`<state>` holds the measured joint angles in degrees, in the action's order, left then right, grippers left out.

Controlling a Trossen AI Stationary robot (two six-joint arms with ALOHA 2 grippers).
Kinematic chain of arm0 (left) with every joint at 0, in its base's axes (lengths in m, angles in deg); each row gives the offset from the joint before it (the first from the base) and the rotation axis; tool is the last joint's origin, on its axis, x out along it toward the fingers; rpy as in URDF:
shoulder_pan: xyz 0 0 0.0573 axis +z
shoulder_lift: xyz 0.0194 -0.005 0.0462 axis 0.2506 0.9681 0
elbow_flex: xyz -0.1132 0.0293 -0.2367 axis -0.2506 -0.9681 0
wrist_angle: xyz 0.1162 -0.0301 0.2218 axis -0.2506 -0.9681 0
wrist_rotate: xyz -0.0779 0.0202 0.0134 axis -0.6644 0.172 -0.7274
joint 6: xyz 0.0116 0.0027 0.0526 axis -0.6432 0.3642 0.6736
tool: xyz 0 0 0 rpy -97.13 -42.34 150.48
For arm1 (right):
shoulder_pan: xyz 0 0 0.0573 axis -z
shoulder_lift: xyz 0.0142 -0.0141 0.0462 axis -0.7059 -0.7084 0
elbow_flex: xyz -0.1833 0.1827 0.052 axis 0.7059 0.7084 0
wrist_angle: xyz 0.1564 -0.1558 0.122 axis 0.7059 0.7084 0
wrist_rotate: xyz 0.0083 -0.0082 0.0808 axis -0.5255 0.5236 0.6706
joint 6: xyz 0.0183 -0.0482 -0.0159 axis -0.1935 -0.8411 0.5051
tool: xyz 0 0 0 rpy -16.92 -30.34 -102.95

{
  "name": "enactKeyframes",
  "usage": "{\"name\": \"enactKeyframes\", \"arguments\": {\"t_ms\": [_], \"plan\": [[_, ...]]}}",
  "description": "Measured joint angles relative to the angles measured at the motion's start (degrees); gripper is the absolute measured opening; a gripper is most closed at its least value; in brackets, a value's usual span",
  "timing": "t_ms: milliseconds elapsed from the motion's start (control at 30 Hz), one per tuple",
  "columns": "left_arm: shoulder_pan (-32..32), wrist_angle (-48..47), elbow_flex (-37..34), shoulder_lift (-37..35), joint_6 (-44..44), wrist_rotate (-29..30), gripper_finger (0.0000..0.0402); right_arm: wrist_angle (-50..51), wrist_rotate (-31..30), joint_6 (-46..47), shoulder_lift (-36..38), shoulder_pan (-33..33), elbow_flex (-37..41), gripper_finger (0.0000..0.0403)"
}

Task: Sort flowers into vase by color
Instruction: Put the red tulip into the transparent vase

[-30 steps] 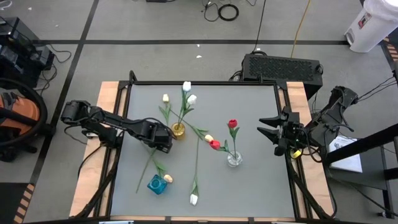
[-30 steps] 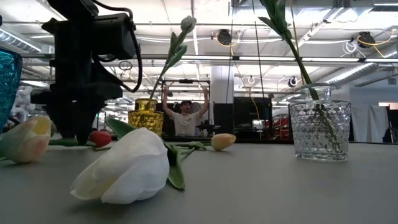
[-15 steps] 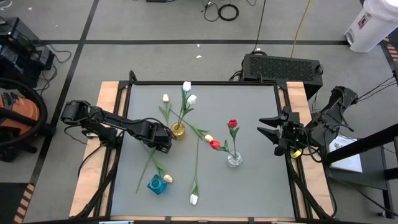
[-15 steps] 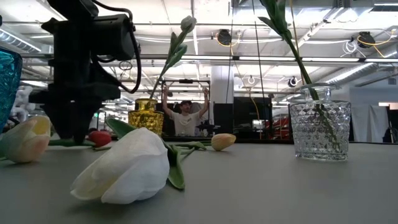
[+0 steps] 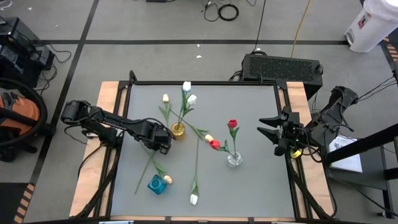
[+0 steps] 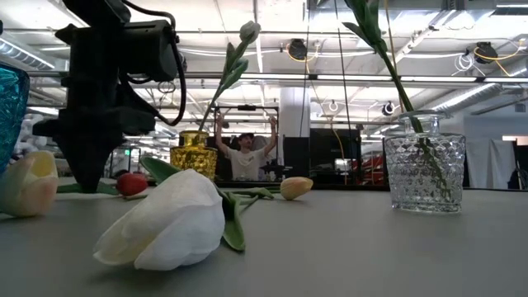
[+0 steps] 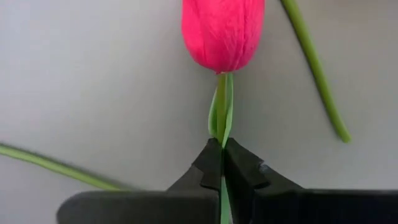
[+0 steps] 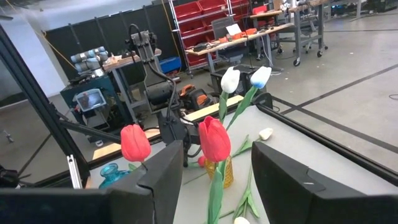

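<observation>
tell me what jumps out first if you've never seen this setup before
The left gripper is shut on the thin green stem just below a red-pink tulip lying on the grey table, next to the gold vase. A big white tulip head lies on the table close to the low camera. On the right, a red tulip stands in the clear glass vase, while the right gripper waits open at the table's edge.

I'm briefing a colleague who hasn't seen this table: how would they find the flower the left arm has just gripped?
Start at the gold vase left of the table's centre. The left gripper, just beside it, is shut on the stem of a red tulip lying flat. It is the only flower pinched between dark fingers.
</observation>
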<state>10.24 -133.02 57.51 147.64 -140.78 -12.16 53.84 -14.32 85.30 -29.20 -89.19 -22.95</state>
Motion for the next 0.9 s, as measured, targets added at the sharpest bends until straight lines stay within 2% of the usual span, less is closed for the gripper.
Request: {"name": "enactKeyframes", "arguments": {"t_ms": [500,900], "plan": [[-0.8,-0.8,1.6,-0.2,1.4,-2.1,0.0003,1.3,0.0,0.0,0.0,0.0,0.0,0.0183],[-4.7,-12.5,7.9,-3.8,1.0,-1.6,0.0001,1.6,-0.3,-0.2,0.0,0.1,0.0,0.0183]]}}
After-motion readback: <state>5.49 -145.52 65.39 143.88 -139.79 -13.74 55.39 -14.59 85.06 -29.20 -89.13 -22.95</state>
